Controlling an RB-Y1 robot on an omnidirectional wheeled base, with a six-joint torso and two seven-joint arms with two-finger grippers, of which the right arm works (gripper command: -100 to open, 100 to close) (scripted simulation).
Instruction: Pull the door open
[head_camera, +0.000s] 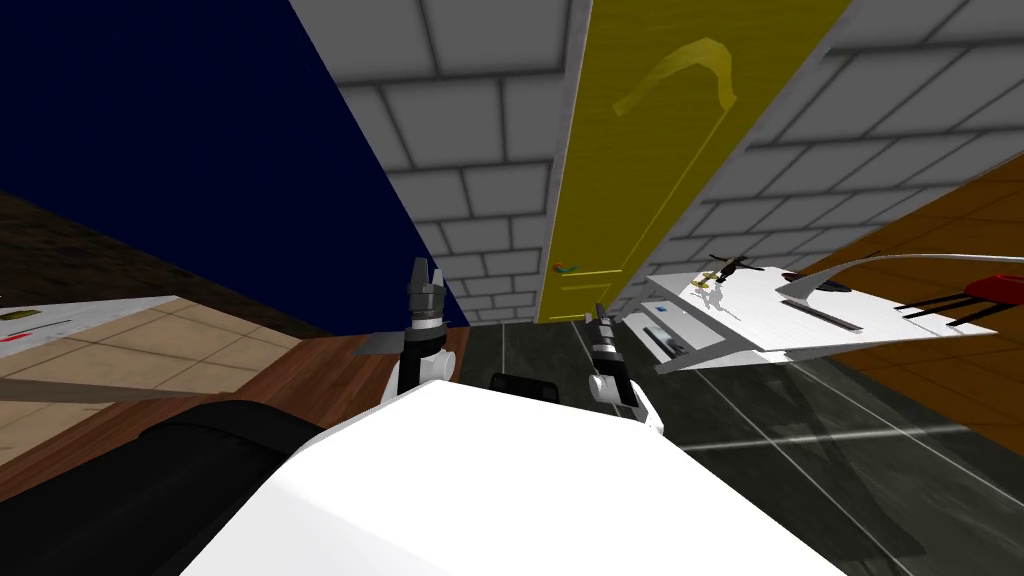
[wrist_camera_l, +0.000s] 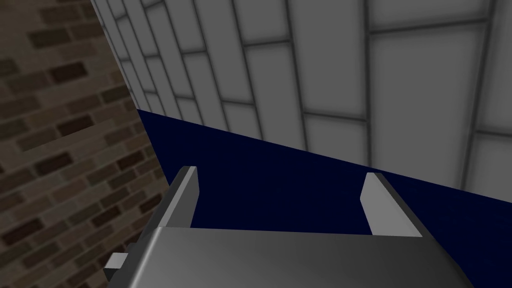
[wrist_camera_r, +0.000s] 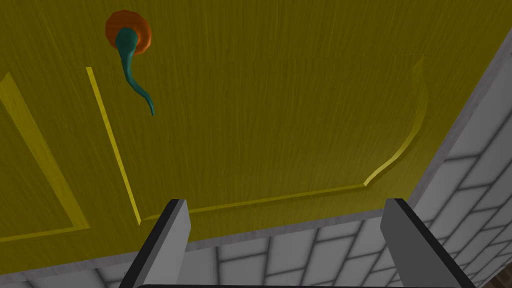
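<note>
A yellow panelled door (head_camera: 640, 150) stands in a grey block wall ahead. Its teal lever handle (wrist_camera_r: 132, 75) on an orange round plate sits near one edge, small in the head view as the handle (head_camera: 563, 268). My right gripper (head_camera: 603, 317) is raised in front of the door, short of it, and in the right wrist view the right gripper (wrist_camera_r: 282, 235) is open with the door (wrist_camera_r: 270, 115) beyond and the handle off to one side. My left gripper (head_camera: 424, 274) is held up toward a dark blue wall, and the left gripper (wrist_camera_l: 280, 200) is open and holds nothing.
A white table (head_camera: 800, 315) with small objects and a red item (head_camera: 1000, 288) stands close on the right of the door. The dark blue wall (head_camera: 200, 140) runs along the left. Dark glossy floor (head_camera: 800, 420) lies ahead, wooden floor (head_camera: 330, 365) to the left.
</note>
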